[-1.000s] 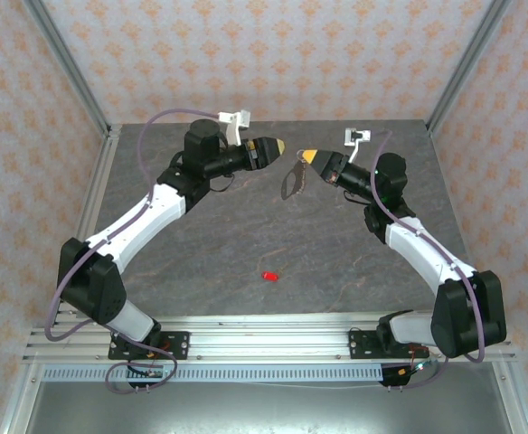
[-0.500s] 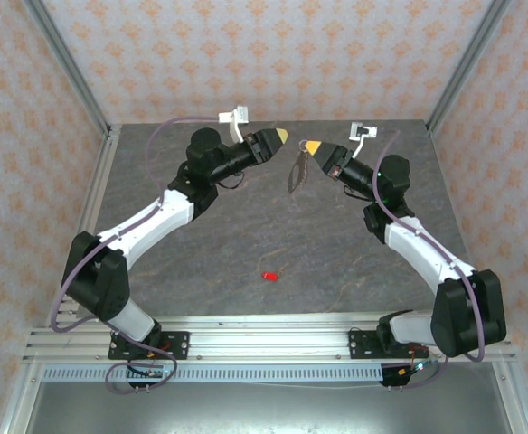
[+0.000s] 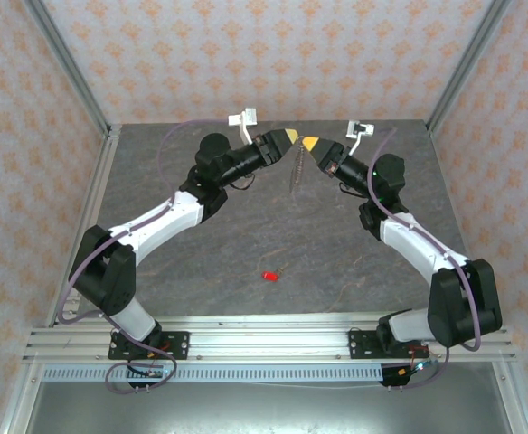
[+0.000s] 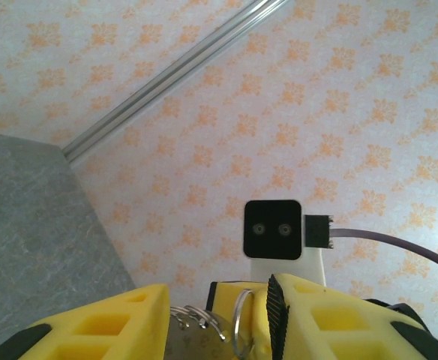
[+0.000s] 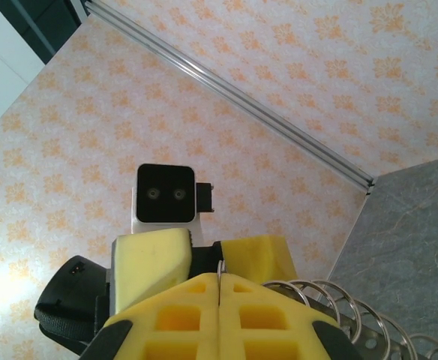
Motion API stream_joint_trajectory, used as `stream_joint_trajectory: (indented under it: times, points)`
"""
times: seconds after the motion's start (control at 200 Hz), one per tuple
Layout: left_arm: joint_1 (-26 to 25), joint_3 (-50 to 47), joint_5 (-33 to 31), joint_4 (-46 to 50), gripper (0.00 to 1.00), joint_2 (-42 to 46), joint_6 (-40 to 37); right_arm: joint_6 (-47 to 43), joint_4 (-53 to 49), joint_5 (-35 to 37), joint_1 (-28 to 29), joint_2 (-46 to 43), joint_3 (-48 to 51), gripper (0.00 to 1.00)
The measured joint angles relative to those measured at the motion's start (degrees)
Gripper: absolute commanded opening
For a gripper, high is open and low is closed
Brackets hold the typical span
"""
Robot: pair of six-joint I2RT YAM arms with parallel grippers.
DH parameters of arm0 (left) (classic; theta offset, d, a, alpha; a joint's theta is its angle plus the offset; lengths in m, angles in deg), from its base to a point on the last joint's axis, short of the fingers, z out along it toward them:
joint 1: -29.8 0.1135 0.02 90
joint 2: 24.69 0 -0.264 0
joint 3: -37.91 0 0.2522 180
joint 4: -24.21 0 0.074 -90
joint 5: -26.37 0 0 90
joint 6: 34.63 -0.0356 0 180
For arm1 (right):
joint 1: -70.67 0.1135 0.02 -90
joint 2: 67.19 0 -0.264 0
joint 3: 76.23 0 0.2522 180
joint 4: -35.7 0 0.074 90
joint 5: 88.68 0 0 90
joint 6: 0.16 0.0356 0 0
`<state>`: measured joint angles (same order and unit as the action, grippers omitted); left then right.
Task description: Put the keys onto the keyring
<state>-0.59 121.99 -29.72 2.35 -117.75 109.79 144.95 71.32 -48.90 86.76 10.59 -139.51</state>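
The keyring [image 3: 296, 167] hangs in the air over the far middle of the table, a grey-brown tag with several wire rings. My right gripper [image 3: 310, 143] is shut on one thin ring at its top; in the right wrist view that ring is pinched in the gripper [image 5: 219, 279], with the other rings [image 5: 339, 300] to the right. My left gripper [image 3: 287, 137] meets it from the left. In the left wrist view its jaws [image 4: 215, 291] stand part-way closed around the keyring [image 4: 196, 330], the left finger [image 4: 99, 322] against the rings. The keys, one tiny red piece [image 3: 269, 276], lie on the table in front.
The grey stone-look table [image 3: 201, 244] is fenced by metal posts [image 3: 65, 68] and patterned walls. Both arms reach high toward the back middle, their tips almost touching. The right arm's camera [image 4: 273, 229] faces the left wrist view, and the left arm's camera [image 5: 165, 193] faces the right one.
The left gripper has moved right and up to the keyring, and its jaws have narrowed around it. The right gripper has lifted the keyring slightly back. The red piece has not moved.
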Motion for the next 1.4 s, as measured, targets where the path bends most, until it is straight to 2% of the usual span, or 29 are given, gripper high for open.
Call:
stream_joint_trajectory:
  times: [0.48, 0.716, 1.041, 1.246, 1.401]
  points:
    - [-1.6, -0.4, -0.3, -1.8, 0.35, -0.7, 0.9, 0.4, 0.3, 0.5, 0.0, 0.6, 0.0, 0.0]
    - [-1.9, -0.4, -0.4, -2.0, 0.27, -1.2, 1.1, 0.4, 0.4, 0.5, 0.0, 0.6, 0.0, 0.0]
    - [-1.9, -0.4, -1.4, -2.0, 0.26, -1.2, 1.1, 0.4, 0.3, 0.5, 0.0, 0.6, 0.0, 0.0]
    - [-1.9, -0.4, -1.9, -2.0, 0.17, -1.2, 1.1, 0.3, 0.3, 0.5, 0.0, 0.6, 0.0, 0.0]
    - [-1.9, -0.4, -1.9, -2.1, 0.07, -1.2, 1.2, 0.2, 0.3, 0.5, 0.0, 0.6, 0.0, 0.0]
